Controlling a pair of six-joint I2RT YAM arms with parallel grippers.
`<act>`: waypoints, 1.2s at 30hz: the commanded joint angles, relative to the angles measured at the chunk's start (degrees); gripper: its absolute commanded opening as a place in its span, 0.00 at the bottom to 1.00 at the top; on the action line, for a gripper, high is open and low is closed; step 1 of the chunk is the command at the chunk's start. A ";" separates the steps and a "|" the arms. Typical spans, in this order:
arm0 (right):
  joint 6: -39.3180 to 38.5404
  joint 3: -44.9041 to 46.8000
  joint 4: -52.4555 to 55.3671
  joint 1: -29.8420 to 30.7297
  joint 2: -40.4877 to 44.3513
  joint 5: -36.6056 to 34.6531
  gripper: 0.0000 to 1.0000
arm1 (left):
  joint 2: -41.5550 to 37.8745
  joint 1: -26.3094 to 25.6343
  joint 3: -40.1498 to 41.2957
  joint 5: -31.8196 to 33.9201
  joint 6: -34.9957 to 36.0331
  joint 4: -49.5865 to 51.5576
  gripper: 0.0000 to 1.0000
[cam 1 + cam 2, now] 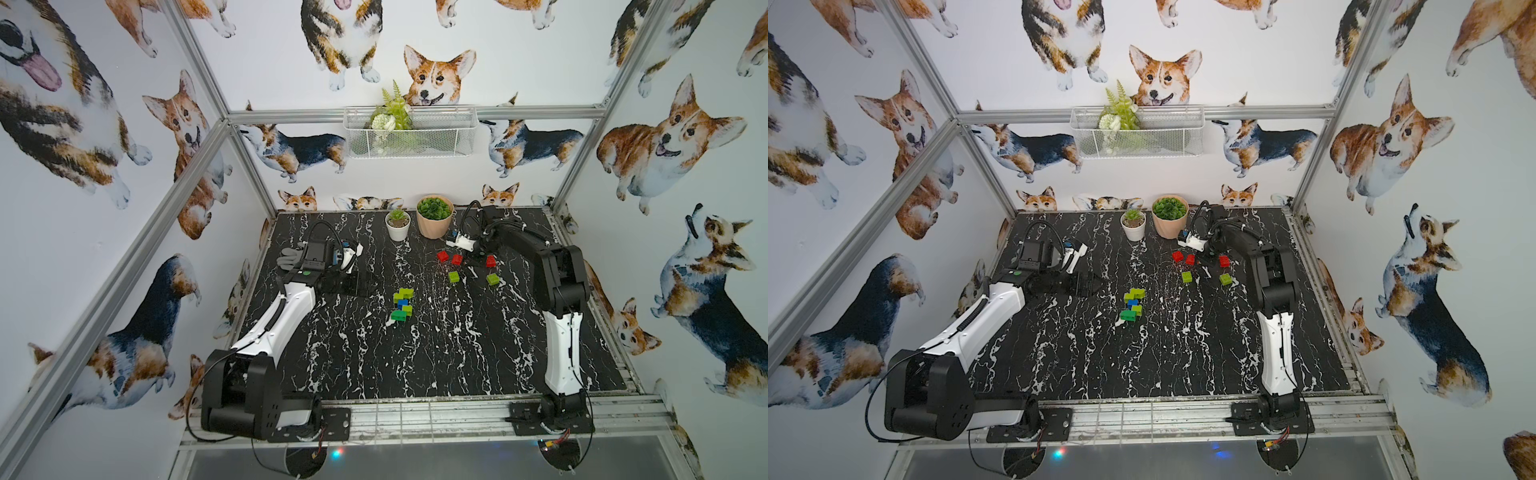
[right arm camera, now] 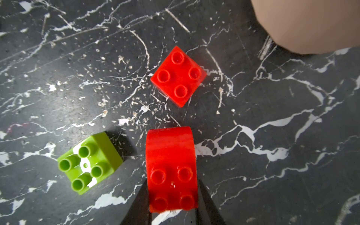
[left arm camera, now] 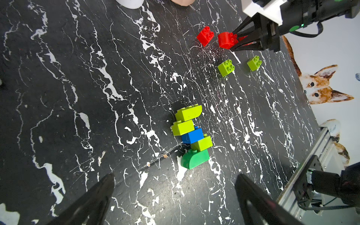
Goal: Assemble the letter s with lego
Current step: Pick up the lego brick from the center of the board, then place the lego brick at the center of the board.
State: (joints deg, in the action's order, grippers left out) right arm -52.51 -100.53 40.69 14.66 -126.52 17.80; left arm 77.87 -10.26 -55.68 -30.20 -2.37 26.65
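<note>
Pinched in closed right gripper (image 2: pixel 173 204): red round-topped studded plastic brick (image 2: pixel 170 155), well apart from half-built lime, blue and dark-green brick stack (image 3: pixel 191 136) at centre, nearer the empty, wide-open left gripper (image 3: pixel 175 179)

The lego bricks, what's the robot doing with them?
It is building a letter from them. The right gripper is shut on a curved red brick at the back of the table. The left gripper hangs open near the joined stack of lime, blue and dark green bricks. Two other red bricks and two lime bricks lie loose.
</note>
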 commanded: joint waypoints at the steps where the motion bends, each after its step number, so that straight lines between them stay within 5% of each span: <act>1: 0.57 1.48 -1.40 0.11 3.22 -0.10 0.18 | -0.21 0.07 -0.39 -0.84 1.06 1.18 1.00; 9: 2.71 14.69 -3.03 2.77 15.25 1.53 0.18 | -2.31 0.06 -0.18 -1.16 0.16 1.98 1.00; 16: 7.84 27.17 -3.56 10.81 22.71 2.94 0.18 | -3.64 0.07 0.56 -2.05 -0.96 1.53 1.00; 36: 2.28 33.55 -8.06 15.55 18.79 0.95 0.26 | -7.00 0.08 2.40 -0.50 0.48 3.68 1.00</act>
State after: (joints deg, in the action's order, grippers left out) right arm -47.75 -67.09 34.17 30.02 -107.02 19.00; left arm 70.83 -10.26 -53.19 -30.87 -3.22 29.89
